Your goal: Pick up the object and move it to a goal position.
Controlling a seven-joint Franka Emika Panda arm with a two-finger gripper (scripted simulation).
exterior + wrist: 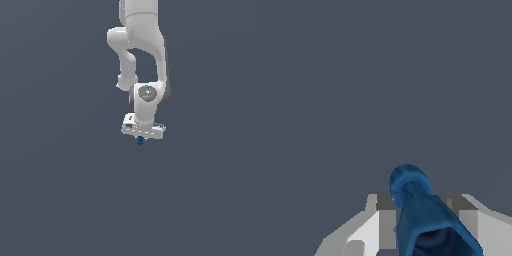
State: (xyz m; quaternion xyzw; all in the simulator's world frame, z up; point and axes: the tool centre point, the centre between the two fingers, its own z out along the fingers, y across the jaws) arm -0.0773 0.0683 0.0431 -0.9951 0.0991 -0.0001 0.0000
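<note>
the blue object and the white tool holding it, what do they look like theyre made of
Blue object: looks like matte plastic or rubber; saturated uniform blue, soft shading, no sharp glints. As a simulator render, the real material stays open.

Tool: looks like smooth painted plastic or metal; flat white and grey faces with crisp edges in the wrist view, faint sheen on the arm above.

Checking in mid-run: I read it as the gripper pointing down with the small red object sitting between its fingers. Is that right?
Not quite: the object is bright blue, not red. The exterior view shows it as a small blue piece right under the downward-pointing gripper, and the wrist view shows the same blue item between the grey fingers. The rest of your reading holds.
</note>
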